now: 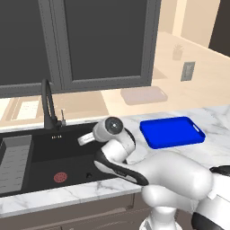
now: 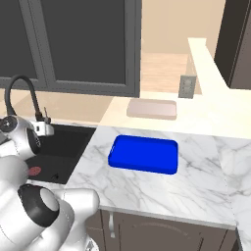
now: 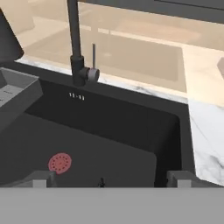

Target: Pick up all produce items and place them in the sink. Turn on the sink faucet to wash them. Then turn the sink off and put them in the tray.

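The matte black sink (image 1: 72, 152) (image 2: 73, 139) (image 3: 113, 127) is set into the white marble counter, its red drain (image 1: 60, 177) (image 3: 60, 162) on the basin floor. At its back rim stands the slim black faucet (image 1: 47, 105) (image 2: 22, 90) (image 3: 74, 39), its small lever (image 3: 93, 57) upright beside the base. My gripper (image 1: 83, 140) (image 2: 45, 129) (image 3: 109, 180) hovers over the basin's right half, facing the faucet. It is open, fingertips (image 3: 41, 178) wide apart with nothing between them. The blue tray (image 1: 171, 131) (image 2: 143, 154) lies on the counter right of the sink and holds nothing. Produce is out of view.
A grey ribbed drying rack (image 1: 15, 161) (image 3: 17, 87) sits in the sink's left part. A pale beige reflection of the tray shows in the backsplash behind it. Marble counter (image 2: 196, 186) stretches right of the tray.
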